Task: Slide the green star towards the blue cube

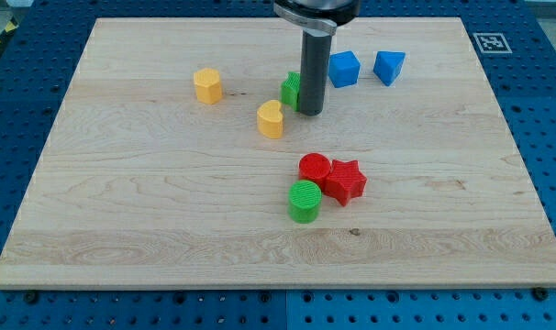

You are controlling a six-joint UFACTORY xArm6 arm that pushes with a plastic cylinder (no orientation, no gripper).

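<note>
The green star [290, 89] lies on the wooden board near the view's top centre, mostly hidden behind my rod. My tip [311, 112] rests on the board touching the star's right side. The blue cube [344, 69] sits just up and to the right of the tip. A second blue block [389, 66], wedge-like, lies to the right of the cube.
A yellow hexagonal block [207, 85] lies left of the star and a yellow heart-like block [271, 119] just below-left of it. A red cylinder [314, 169], red star [345, 180] and green cylinder [305, 201] cluster at the centre. The board [122, 211] ends in blue pegboard.
</note>
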